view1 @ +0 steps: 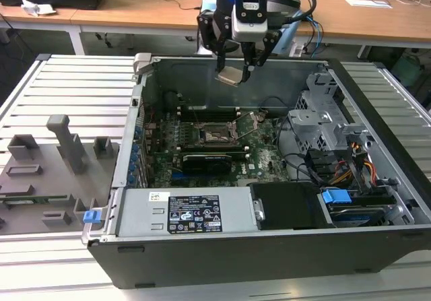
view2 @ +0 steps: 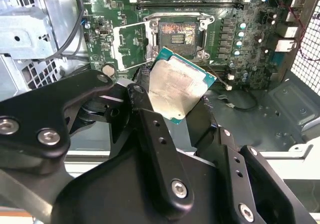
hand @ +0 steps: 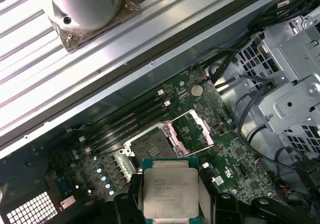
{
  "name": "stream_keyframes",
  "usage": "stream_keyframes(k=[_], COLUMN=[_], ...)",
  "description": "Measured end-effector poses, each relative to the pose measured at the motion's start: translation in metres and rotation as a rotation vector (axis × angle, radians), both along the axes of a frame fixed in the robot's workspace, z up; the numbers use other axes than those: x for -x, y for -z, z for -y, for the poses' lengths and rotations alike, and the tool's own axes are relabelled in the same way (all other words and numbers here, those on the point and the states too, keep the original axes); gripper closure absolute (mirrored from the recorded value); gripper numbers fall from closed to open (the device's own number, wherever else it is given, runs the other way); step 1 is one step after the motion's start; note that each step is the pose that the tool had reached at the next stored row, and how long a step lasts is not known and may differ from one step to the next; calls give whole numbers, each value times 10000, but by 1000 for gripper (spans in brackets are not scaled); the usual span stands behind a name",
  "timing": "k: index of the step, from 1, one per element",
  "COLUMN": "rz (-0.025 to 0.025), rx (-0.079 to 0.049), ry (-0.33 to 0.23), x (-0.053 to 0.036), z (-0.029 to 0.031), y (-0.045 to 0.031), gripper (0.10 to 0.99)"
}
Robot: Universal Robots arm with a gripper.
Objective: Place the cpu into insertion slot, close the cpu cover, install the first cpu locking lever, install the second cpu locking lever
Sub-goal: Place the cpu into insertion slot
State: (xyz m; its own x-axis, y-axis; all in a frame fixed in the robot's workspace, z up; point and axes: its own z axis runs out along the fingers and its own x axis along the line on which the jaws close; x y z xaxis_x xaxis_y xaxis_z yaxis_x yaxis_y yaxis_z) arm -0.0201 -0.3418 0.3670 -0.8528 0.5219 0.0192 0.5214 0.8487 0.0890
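The gripper (view1: 234, 71) is clenched on the chip (view1: 229, 77), holding it tilted well above the socket (view1: 219, 137) in the open computer case (view1: 269, 254). The cover (hand: 192, 131) lies flipped open beside the socket. I'd say the chip wants levelling and squaring to the socket, then a gentle, straight descent so no pins bend.

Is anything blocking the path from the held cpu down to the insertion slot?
Nothing visible: the gripper holds the cpu above the bare insertion slot, with the cpu cover swung open beside it.
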Motion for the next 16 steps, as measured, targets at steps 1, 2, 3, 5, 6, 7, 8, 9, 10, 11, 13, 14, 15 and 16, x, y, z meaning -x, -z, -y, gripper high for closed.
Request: stream_keyframes(k=[1, 2, 3, 5, 6, 7, 8, 9, 10, 11, 13, 14, 15, 16], rz=[0, 0, 0, 0, 0, -1, 0, 0, 0, 1, 0, 0, 0, 0], rx=[0, -1, 0, 0, 0, 0, 1, 0, 0, -1, 0, 0, 0, 0], ry=[61, 116, 192, 316, 364, 416, 457, 517, 559, 604, 681, 715, 751, 789], x=[0, 0, 0, 0, 0, 0, 0, 0, 0, 0, 0, 0, 0, 0], z=[0, 0, 0, 0, 0, 0, 0, 0, 0, 0, 0, 0, 0, 0], y=[0, 1, 1, 1, 2, 2, 2, 2, 2, 3, 3, 3, 3, 3], gripper=[553, 553, 553, 553, 553, 553, 553, 553, 553, 553, 553, 553, 553, 553])
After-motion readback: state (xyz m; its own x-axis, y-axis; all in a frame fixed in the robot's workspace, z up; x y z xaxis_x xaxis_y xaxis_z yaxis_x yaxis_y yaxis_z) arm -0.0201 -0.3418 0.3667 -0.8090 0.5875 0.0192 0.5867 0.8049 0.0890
